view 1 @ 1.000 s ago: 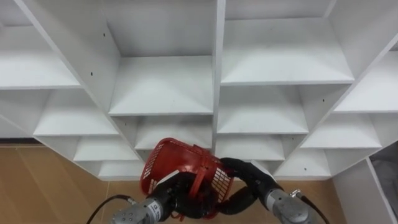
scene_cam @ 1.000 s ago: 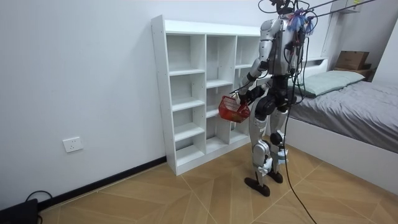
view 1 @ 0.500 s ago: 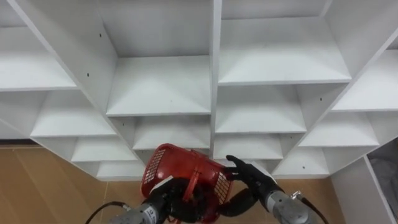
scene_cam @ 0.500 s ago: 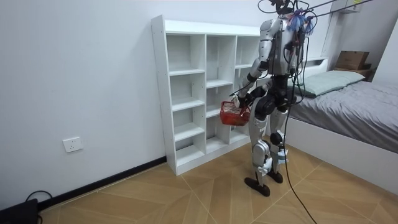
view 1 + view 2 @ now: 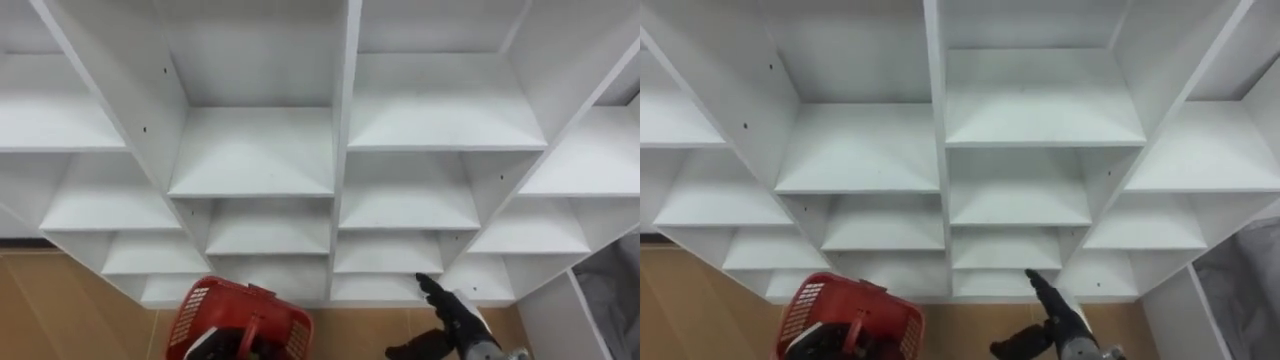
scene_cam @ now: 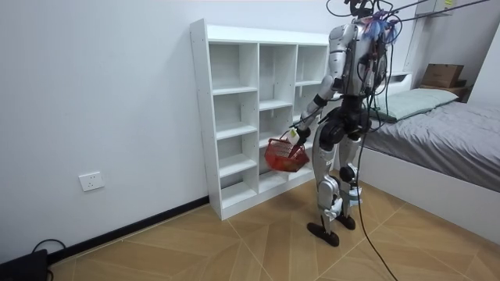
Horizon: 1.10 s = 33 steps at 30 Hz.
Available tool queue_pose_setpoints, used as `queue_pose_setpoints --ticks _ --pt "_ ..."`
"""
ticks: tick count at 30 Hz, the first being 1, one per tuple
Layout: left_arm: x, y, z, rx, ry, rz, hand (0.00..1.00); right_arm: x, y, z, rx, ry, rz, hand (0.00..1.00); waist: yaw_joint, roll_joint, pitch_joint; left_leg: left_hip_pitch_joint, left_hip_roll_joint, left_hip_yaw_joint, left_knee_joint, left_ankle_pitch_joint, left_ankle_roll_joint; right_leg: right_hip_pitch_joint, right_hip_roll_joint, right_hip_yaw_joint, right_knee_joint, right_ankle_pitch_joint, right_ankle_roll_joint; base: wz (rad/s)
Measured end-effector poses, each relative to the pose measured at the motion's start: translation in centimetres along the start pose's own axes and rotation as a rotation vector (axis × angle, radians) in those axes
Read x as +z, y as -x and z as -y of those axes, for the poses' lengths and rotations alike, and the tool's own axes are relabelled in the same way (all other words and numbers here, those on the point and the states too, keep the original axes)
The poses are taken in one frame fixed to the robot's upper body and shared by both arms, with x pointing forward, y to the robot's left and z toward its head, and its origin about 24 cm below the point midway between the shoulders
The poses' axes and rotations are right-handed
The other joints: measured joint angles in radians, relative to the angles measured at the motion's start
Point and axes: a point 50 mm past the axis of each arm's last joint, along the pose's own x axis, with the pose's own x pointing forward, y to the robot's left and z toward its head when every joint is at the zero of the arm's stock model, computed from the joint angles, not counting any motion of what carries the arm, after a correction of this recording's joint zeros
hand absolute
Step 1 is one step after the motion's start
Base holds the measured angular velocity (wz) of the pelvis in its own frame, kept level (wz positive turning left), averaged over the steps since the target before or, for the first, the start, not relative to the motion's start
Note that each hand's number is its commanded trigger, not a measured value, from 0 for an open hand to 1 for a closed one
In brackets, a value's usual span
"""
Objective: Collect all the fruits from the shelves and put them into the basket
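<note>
the red basket [image 5: 235,325] hangs low at the robot's left, in front of the closet's bottom edge and above the wooden floor [image 5: 60,310]. the left hand [image 6: 298,130] carries it from above, fingers curled round its handle; what lies inside the basket cannot be told. the right hand [image 5: 452,318] is out to the basket's right, well apart from it, fingers straight, thumb spread out to the side, tips pointing toward the closet's bottom edge. beyond both stands the white closet [image 5: 345,130] with its open compartments. in the room view the robot stands upright just in front of it, facing it, a bed [image 6: 445,117] behind.
</note>
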Motion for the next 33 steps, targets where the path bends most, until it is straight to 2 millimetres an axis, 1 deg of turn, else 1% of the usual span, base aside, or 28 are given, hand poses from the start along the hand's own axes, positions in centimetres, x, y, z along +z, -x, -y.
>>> queue_pose_setpoints --ticks 2,6,9,11,12,15,16,17,18,20,23,26,29,33 --pt "-0.7 0.4 -0.6 0.048 0.031 -0.013 1.0 -1.1 0.6 0.3 -0.033 -0.004 -0.03 0.0 0.003 0.0 -0.0001 0.012 -0.002 0.0 -0.001 -0.003 -0.001 0.013 0.0 0.001 0.0 0.0 0.0 0.0" --pt "-1.5 0.8 -1.2 0.102 0.06 -0.026 1.0 -2.3 1.2 0.4 -0.05 0.017 -0.062 0.0 0.002 0.0 -0.0007 0.015 -0.001 0.0 -0.001 -0.006 -0.002 0.017 0.002 0.002 -0.001 -0.001 0.0 -0.01" --pt "-2.9 1.2 -1.6 0.14 0.098 -0.064 1.0 -3.6 1.8 0.4 -0.063 0.005 -0.101 0.0 0.001 -0.003 -0.0015 0.02 -0.001 0.001 -0.001 -0.008 -0.003 0.028 0.002 -0.001 -0.003 -0.002 0.0 0.0" --pt "-4.0 1.7 -1.8 0.168 0.119 -0.094 1.0 -5.0 2.4 0.4 -0.071 -0.003 -0.152 0.0 0.0 -0.008 -0.0025 0.027 -0.002 0.001 -0.001 -0.011 -0.003 0.03 0.002 0.0 -0.006 -0.003 0.0 0.0" --pt "-4.3 1.9 -1.9 0.176 0.127 -0.102 1.0 -5.7 2.6 0.4 -0.076 -0.012 -0.181 0.0 0.001 -0.011 -0.0044 0.027 -0.002 0.001 -0.001 -0.012 -0.003 0.032 0.002 0.0 -0.008 -0.003 0.0 0.0" --pt "-5.2 2.5 -2.1 0.194 0.147 -0.124 1.0 -7.2 3.3 0.4 -0.082 -0.042 -0.246 0.0 0.0 -0.014 -0.0054 0.036 -0.001 -0.001 -0.001 -0.016 -0.003 0.047 0.003 0.0 -0.016 -0.003 0.0 0.0" --pt "-5.7 2.7 -2.2 0.201 0.153 -0.14 1.0 -8.1 3.6 0.4 -0.091 -0.076 -0.287 0.0 0.0 -0.015 -0.0052 0.045 0.0 0.001 -0.001 -0.019 -0.003 0.057 0.004 0.0 -0.017 -0.004 0.002 0.0" --pt "-6.2 2.8 -2.2 0.204 0.152 -0.164 1.0 -9.0 4.0 0.5 -0.1 -0.112 -0.337 0.0 0.0 -0.01 -0.0038 0.052 0.0 -0.001 0.0 -0.023 -0.003 0.067 0.003 0.0 -0.018 -0.007 0.003 0.0" --pt "-6.4 2.9 -2.2 0.208 0.158 -0.174 1.0 -9.5 4.2 0.5 -0.106 -0.136 -0.36 0.0 -0.001 -0.01 -0.0044 0.054 -0.001 -0.001 0.0 -0.023 -0.003 0.07 0.003 0.0 -0.018 -0.008 0.004 0.0" --pt "-7.1 3.2 -2.5 0.232 0.183 -0.205 1.0 -11.2 5.2 0.5 -0.121 -0.233 -0.446 0.0 -0.001 -0.012 -0.0025 0.066 -0.002 -0.002 -0.001 -0.027 -0.003 0.082 0.004 0.0 -0.019 -0.011 0.005 0.0" --pt "-7.9 3.6 -2.9 0.266 0.213 -0.249 1.0 -13.1 6.5 0.1 -0.117 -0.307 -0.558 0.0 -0.001 -0.011 -0.0022 0.078 -0.002 -0.005 -0.001 -0.033 -0.003 0.101 0.004 0.0 -0.017 -0.017 0.007 0.0" --pt "-8.4 3.8 -3.0 0.273 0.228 -0.283 1.0 -13.9 7.1 -0.5 -0.092 -0.345 -0.616 0.0 -0.002 -0.005 -0.0015 0.085 -0.003 -0.005 0.001 -0.036 -0.001 0.109 0.004 0.0 -0.017 -0.019 0.008 0.0" --pt "-8.5 3.8 -2.8 0.27 0.234 -0.301 1.0 -14.1 7.3 -0.6 -0.093 -0.391 -0.643 0.0 -0.002 0.0 0.0009 0.095 -0.005 -0.005 0.001 -0.039 0.001 0.113 0.002 0.0 -0.018 -0.02 0.011 0.0" --pt "-8.6 3.8 -2.5 0.271 0.238 -0.312 1.0 -13.9 7.1 -0.5 -0.088 -0.4 -0.643 0.0 -0.001 0.006 0.0008 0.098 -0.004 -0.004 0.003 -0.043 0.003 0.116 0.004 0.0 -0.017 -0.023 0.013 0.0"
